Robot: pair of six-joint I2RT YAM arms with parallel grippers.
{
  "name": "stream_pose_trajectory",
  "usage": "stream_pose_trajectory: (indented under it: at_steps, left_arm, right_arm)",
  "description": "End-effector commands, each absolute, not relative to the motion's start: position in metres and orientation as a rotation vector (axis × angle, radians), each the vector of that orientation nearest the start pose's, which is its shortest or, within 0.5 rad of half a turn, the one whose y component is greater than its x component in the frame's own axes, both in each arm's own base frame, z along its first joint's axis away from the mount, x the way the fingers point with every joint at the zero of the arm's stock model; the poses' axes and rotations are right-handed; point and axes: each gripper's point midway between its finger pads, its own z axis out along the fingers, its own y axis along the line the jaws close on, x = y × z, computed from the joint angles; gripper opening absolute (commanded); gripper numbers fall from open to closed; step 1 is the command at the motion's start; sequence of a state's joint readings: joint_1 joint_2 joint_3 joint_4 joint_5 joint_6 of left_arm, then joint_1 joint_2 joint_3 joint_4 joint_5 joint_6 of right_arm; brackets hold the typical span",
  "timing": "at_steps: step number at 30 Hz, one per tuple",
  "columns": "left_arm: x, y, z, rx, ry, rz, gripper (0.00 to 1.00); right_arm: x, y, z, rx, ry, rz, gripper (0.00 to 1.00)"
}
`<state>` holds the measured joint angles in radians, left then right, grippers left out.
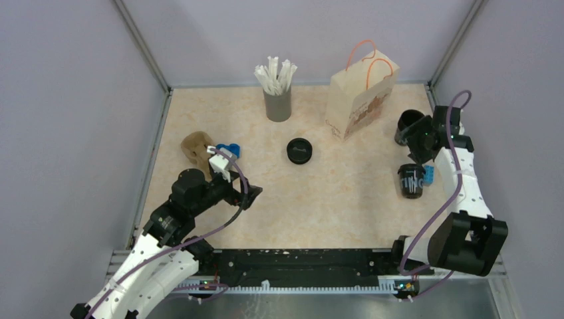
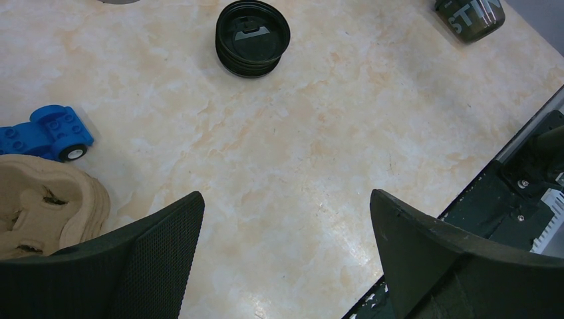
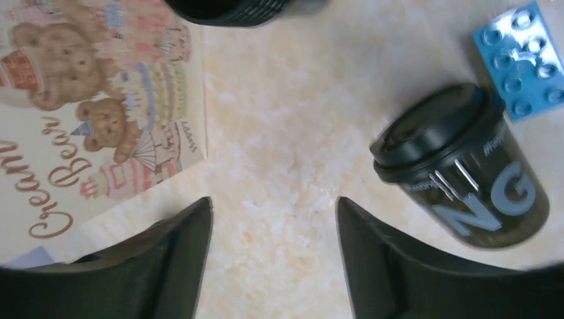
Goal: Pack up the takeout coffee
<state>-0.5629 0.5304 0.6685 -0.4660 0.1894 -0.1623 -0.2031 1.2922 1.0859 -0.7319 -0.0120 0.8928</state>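
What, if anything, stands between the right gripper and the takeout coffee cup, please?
Nothing visible does. In the right wrist view only bare table separates the open right gripper from the takeout coffee cup, off to one side of its fingers. The blue brick sits beyond the cup, out of the way.

Bright even light, soft shadows; right wrist view slightly blurred

**Three cams, one tabletop**

Top cam: high, behind arm bases, looks down & fwd over the whole tabletop (image 1: 319, 199). Left wrist cam: close above surface, looks past the left pincer (image 2: 286, 198) toward the black lid (image 2: 253, 36) mid-table. Right wrist cam: even nearer, looks down past the right pincer (image 3: 273, 203) at the cup (image 3: 465, 173) & printed bag (image 3: 86, 100). All three views share that cup.
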Motion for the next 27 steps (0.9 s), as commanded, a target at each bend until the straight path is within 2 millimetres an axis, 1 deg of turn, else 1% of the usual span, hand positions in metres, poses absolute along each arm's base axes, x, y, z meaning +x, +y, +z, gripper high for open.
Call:
stream_pose_trajectory:
  at_steps: [1,3,5,7,8,10,13,16,19,22,27]
  left_arm:
    - [0.188,-0.168,0.229,0.517,1.847,-0.68,0.99]
    - [0.187,-0.169,0.23,0.525,1.845,-0.691,0.99]
    - [0.186,-0.171,0.23,0.535,1.842,-0.699,0.99]
    - [0.185,-0.172,0.231,0.544,1.835,-0.71,0.99]
    - [0.184,-0.173,0.232,0.548,1.83,-0.715,0.99]
    - [0.183,-0.174,0.233,0.554,1.824,-0.724,0.99]
    - [0.181,-0.174,0.235,0.558,1.812,-0.732,0.99]
    - [0.181,-0.174,0.236,0.557,1.808,-0.735,0.99]
    - [0.179,-0.176,0.236,0.567,1.806,-0.744,0.99]
    - [0.178,-0.178,0.236,0.577,1.808,-0.75,0.99]
    - [0.176,-0.178,0.237,0.579,1.798,-0.751,0.99]
  right_arm:
    - [0.346,-0.031,0.204,0.712,2.155,0.265,0.84]
    - [0.34,-0.039,0.205,0.629,2.202,0.17,0.87]
    - [0.334,-0.053,0.201,0.616,2.254,0.062,0.88]
    - [0.33,-0.064,0.189,0.632,2.347,-0.026,0.89]
    - [0.326,-0.065,0.174,0.645,2.431,-0.048,0.9]
    - [0.322,-0.064,0.157,0.628,2.531,-0.059,0.91]
    - [0.31,-0.068,0.139,0.631,2.602,-0.113,0.91]
    - [0.298,-0.078,0.129,0.66,2.633,-0.205,0.92]
    - [0.297,-0.077,0.125,0.66,2.64,-0.186,0.93]
    - [0.293,-0.073,0.115,0.624,2.669,-0.167,0.93]
    - [0.276,-0.076,0.094,0.553,2.798,-0.22,0.93]
